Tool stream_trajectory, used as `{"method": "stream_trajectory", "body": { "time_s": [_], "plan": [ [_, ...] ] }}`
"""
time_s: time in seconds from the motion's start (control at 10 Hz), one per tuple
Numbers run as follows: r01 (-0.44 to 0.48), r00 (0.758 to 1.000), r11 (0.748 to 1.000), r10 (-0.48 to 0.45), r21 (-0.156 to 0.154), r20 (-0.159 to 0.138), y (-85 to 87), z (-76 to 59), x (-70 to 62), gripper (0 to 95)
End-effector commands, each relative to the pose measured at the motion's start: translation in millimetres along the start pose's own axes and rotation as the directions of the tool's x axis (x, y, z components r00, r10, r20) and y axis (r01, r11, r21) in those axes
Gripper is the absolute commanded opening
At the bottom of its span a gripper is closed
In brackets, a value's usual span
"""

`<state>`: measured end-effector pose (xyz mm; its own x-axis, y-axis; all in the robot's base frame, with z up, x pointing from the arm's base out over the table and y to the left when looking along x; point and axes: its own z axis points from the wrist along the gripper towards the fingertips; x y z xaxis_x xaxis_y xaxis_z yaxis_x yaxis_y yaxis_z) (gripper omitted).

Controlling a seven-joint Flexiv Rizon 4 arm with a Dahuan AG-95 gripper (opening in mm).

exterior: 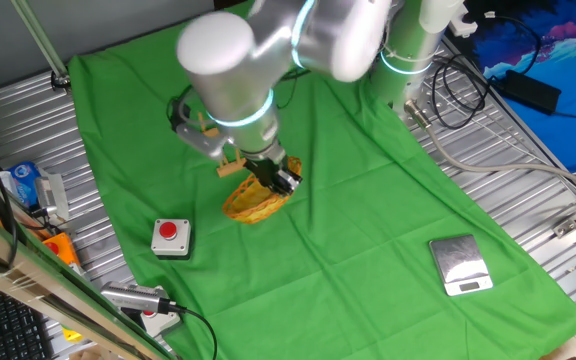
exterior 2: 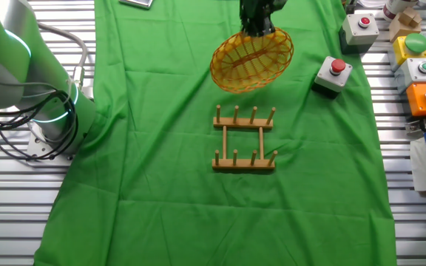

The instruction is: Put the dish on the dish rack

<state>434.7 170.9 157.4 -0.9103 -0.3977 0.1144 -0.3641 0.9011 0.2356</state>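
One yellow woven wicker dish (exterior 2: pixel 251 60) hangs tilted, pinched at its rim by the gripper (exterior 2: pixel 257 28), above the cloth, short of the light-brown wooden peg rack (exterior 2: pixel 244 139).
I judge risk: wide dish catching pegs or slipping from the thin rim hold.

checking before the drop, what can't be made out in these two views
- One fixed view: the dish rack is mostly hidden behind the arm; only a small wooden piece shows.
- Same view: the dish is partly covered by the gripper, so the grip point is unclear.
- The other fixed view: the gripper is cut off by the top edge; how its jaws stand on the dish is too dark to tell.
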Motion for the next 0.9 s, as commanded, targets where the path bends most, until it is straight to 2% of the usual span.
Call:
{"method": "stream_trajectory", "body": {
  "time_s": [0.1, 0.3, 0.5, 0.6, 0.8, 0.9],
  "plan": [
    [0.003, 1.000, 0.999, -0.004, -0.033, -0.021, -8.7, -23.5, 19.2, 0.0],
    [0.016, 0.998, 0.998, -0.019, -0.052, -0.066, -13.3, -41.9, 26.1, 0.0],
    [0.048, 0.992, 0.995, -0.058, -0.089, -0.116, -22.3, -62.3, 33.9, 0.0],
    [0.065, 0.984, 0.992, -0.082, -0.112, -0.158, -26.7, -74.2, 38.6, 0.0],
    [0.080, 0.964, 0.985, -0.115, -0.150, -0.239, -32.0, -89.2, 43.8, 0.0],
    [0.095, 0.955, 0.981, -0.137, -0.168, -0.264, -34.4, -93.1, 46.8, 0.0]
  ]
}}
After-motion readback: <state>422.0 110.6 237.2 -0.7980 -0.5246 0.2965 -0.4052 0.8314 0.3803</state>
